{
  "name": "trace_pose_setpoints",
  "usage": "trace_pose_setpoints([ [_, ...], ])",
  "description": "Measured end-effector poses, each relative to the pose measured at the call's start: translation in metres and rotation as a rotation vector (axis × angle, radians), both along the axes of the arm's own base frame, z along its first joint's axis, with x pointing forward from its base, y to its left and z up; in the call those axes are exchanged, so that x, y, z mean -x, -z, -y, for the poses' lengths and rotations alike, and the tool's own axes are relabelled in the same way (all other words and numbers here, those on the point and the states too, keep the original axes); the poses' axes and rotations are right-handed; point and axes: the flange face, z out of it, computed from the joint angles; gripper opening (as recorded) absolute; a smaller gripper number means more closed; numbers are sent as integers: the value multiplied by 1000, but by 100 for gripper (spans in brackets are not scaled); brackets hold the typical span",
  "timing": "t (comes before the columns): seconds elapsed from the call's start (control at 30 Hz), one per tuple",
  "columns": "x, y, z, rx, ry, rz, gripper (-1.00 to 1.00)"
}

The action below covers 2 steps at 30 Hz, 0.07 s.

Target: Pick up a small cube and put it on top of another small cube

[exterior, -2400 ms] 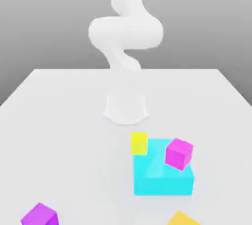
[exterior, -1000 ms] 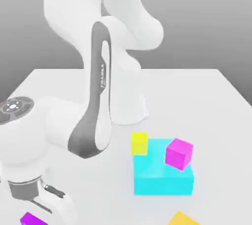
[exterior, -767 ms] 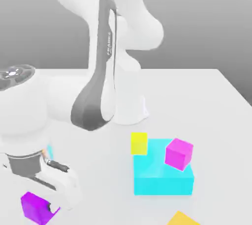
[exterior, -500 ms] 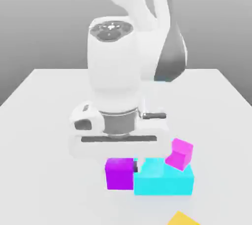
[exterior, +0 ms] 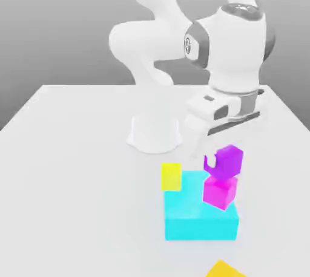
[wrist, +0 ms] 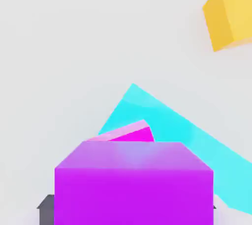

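Note:
The small violet-purple cube [exterior: 230, 161] sits slightly turned on top of the pink-magenta cube [exterior: 219, 192], which rests on the large cyan block [exterior: 194, 216]. My gripper [exterior: 225, 152] hangs straight down over the stack, with the purple cube right beneath the hand. In the hand view the purple cube [wrist: 134, 184] lies closest to the camera, a sliver of the pink cube [wrist: 129, 134] shows behind it, and the cyan block [wrist: 197, 145] spreads out underneath.
A yellow cube [exterior: 171, 176] stands at the cyan block's far left corner. Another yellow cube [exterior: 223, 268] lies near the table's front edge, and a yellow cube [wrist: 230, 15] shows in the hand view. The arm's white base [exterior: 155, 132] stands behind the stack.
The gripper lifted the purple cube from the table's front left, carried it to the exterior view's right, and brought it onto the pink cube.

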Motion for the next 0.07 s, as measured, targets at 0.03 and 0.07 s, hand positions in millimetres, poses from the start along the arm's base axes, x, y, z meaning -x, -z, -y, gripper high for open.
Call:
trace_pose_setpoints([
  [0.03,0,0,0,0,0,0,100],
  [0.07,0,0,0,0,0,0,100],
])
